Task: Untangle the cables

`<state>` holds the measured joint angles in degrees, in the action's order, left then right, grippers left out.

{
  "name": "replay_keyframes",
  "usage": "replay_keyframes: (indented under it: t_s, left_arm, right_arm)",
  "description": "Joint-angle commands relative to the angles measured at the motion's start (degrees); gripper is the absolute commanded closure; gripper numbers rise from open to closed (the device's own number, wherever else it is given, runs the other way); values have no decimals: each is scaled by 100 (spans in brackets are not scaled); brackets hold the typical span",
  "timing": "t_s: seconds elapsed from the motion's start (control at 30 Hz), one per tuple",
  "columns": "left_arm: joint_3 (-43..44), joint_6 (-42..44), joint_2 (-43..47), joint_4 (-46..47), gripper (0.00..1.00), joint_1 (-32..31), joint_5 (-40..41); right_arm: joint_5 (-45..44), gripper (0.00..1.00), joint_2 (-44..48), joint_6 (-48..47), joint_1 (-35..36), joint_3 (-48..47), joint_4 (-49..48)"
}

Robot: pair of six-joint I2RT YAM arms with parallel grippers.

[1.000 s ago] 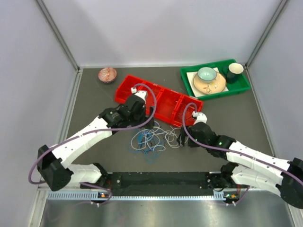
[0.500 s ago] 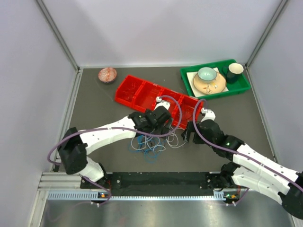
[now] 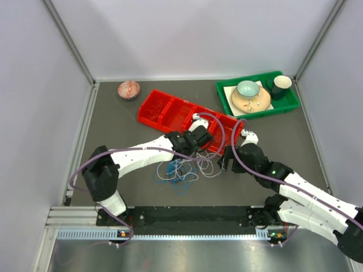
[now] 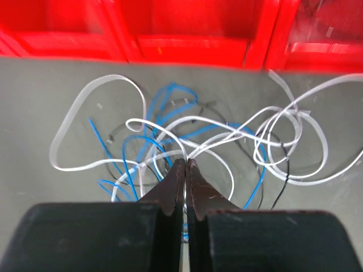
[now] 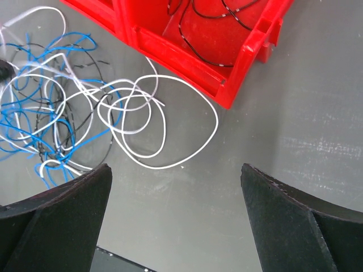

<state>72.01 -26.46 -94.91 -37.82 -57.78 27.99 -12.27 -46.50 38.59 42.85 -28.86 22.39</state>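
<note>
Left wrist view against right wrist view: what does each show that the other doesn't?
Only the left wrist view: the left gripper shut, its tips pinched on a white cable in the tangle. Only the right wrist view: the right gripper open above the table, and black cables plainly lying in the red tray's end compartment. Both: the tangle of white, blue and black cables on the table beside the red tray.

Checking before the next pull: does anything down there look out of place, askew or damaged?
The red tray lies askew, diagonal in the top view. Some black cable sits in its end compartment, while the other cables form a knotted heap just outside it. Nothing looks spilled or broken.
</note>
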Motion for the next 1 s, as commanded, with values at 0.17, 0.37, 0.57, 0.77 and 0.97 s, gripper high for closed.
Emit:
replay_keyframes:
  t_s: [0.17,0.37,0.57,0.77,0.97]
  left_arm:
    - [1430,510,1483,-384,100,275,85]
    - [1886,317,2424,-313,100,864,-838]
    - [2510,211,2706,-366,100,935,-989]
    - [3082,167,2838,-427,100,944,-918]
    - [3161,106,2979,-480,100,944,-742]
  right_arm:
    - [67,6,80,-211,-40,-691,-112]
    - [348,6,-96,-203,-40,-876,-401]
    - [787,5,-465,-106,56,-946,-850]
    - [990,5,-1132,-115,346,-1183,-1149]
    - [1016,4,-1598,-71,663,-1385,-1667]
